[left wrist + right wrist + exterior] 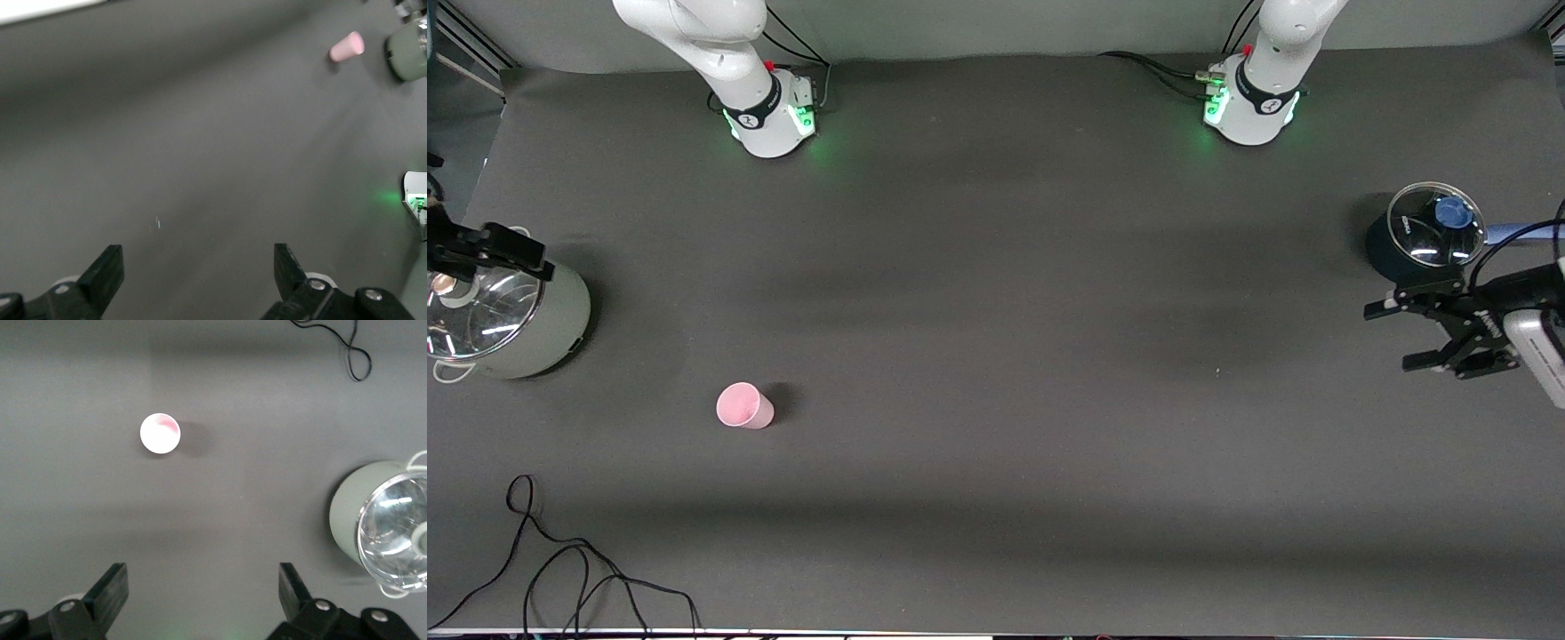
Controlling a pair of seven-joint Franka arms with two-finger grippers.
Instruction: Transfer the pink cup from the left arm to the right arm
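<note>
The pink cup stands upright on the dark table mat, alone, toward the right arm's end and nearer the front camera than both pots. It also shows in the left wrist view and the right wrist view. My left gripper is open and empty, in the air at the left arm's end of the table, beside a dark pot. Its jaws stand wide apart in its wrist view. My right gripper is over a grey-green pot and is open and empty. Neither gripper touches the cup.
A grey-green pot with a glass lid stands at the right arm's end. A dark pot with a glass lid and blue knob stands at the left arm's end. A black cable lies along the table edge nearest the front camera.
</note>
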